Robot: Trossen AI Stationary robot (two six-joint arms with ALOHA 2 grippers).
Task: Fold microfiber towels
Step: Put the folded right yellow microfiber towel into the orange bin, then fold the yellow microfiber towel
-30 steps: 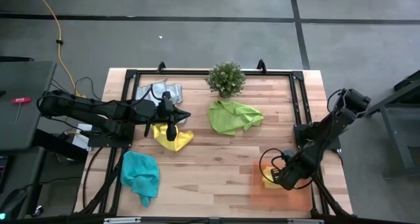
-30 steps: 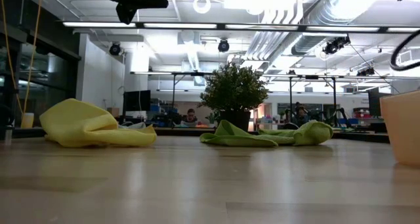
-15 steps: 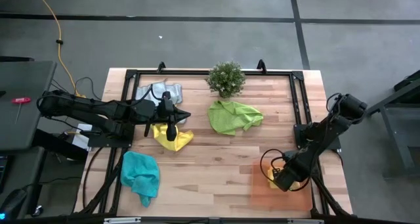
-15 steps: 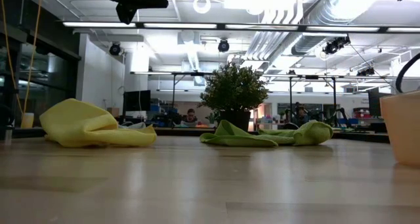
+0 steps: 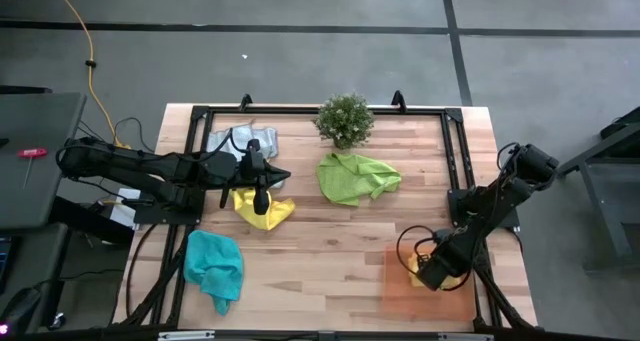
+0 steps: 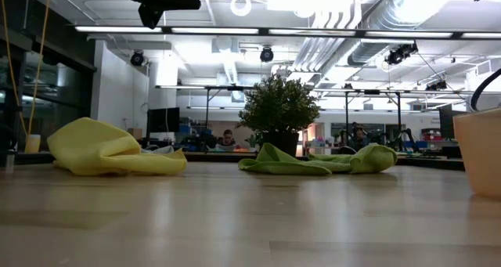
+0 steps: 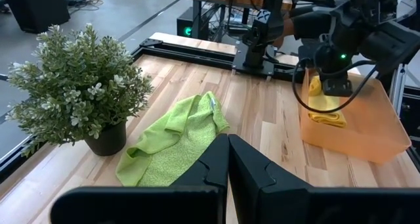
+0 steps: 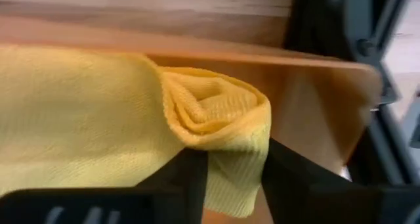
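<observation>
Step in hand: the right gripper (image 5: 432, 271) is setting a folded yellow towel (image 8: 98, 125) into the orange tray (image 5: 398, 293) at the table's near right corner.
Right gripper state: its fingers (image 8: 190, 175) are standing on either side of the towel's rolled edge with the cloth between them; I cannot tell whether they are pressing it or already letting go.
How to do it well: I think the gripper should be opening fully before lifting, and rising straight up, so that the fold is not dragging open on a finger.
Risk: the rolled edge is lying close to the tray wall, so the cloth may be catching there.
Left gripper state: the left gripper (image 7: 228, 159) is clenched shut and empty, hanging over the second yellow towel (image 5: 263, 207) at the left side of the table.
Tray content: only the one folded yellow towel is showing inside.
Towels outside: the lime green towel (image 5: 356, 176) is lying crumpled beside the potted plant (image 5: 345, 119); the teal towel (image 5: 214, 264) is lying near the front left; the grey towel (image 5: 236, 141) is lying at the back left.
Progress: four towels are looking unfolded.
</observation>
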